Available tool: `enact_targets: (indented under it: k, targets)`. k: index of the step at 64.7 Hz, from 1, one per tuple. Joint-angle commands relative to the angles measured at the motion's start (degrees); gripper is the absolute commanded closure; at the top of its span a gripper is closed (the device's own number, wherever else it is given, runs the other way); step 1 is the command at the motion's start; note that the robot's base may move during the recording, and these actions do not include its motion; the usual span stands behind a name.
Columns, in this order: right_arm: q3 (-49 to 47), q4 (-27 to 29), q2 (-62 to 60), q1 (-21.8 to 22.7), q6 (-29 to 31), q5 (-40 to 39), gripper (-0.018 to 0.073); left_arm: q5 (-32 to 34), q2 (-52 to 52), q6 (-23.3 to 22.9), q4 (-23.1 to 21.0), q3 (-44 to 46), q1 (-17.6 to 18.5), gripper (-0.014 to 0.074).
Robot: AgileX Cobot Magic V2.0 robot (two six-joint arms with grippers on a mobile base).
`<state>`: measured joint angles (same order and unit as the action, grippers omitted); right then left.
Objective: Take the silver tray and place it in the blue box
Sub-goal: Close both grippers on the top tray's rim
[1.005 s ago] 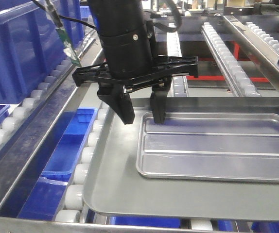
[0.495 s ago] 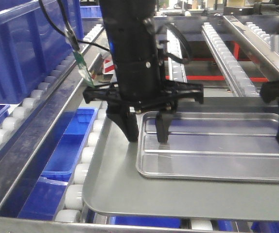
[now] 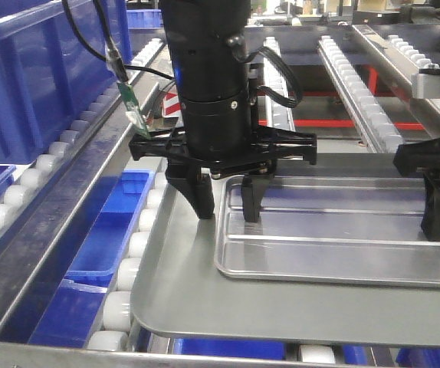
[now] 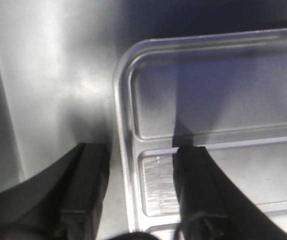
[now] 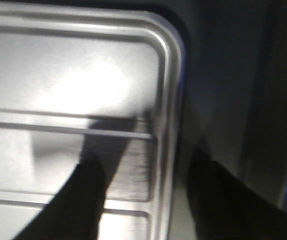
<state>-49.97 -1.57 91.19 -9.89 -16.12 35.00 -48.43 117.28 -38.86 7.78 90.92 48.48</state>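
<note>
Both arms have come down since a second ago: the left gripper straddles the left rim of the silver tray, the right gripper its right rim; each stands spread, one finger inside, one outside, pinching nothing; the tray lies flat on the grey sheet tray, with the blue box well apart at left; uneven closing could shove it sliding; a shallow pinch on so thin a rim may let it tip.

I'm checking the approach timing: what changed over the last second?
The left end effector lowered, open, straddling the silver tray's left rim. The right end effector came into view over its right end, open. Nothing gripped; tray and grey sheet stayed put.
</note>
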Motion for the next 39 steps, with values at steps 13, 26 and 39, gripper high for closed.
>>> enact_targets:
  k: [13, 26, 39]
  targets:
    - [-1.3, -0.8, -1.1, 0.5, 0.7, -2.0, 0.0403, 0.4, -2.1, -0.8, 0.8, 1.5, 0.2, 0.0416]
    - [-1.3, -0.8, -1.1, 0.5, 0.7, -2.1, 0.0504, -0.4, -2.1, -0.8, 0.8, 1.5, 0.2, 0.0712]
    - [-1.3, -0.8, -2.0, 0.5, 0.7, -0.8, 0.0504, -3.1, -2.6, -1.4, 2.0, 1.5, 0.2, 0.0692]
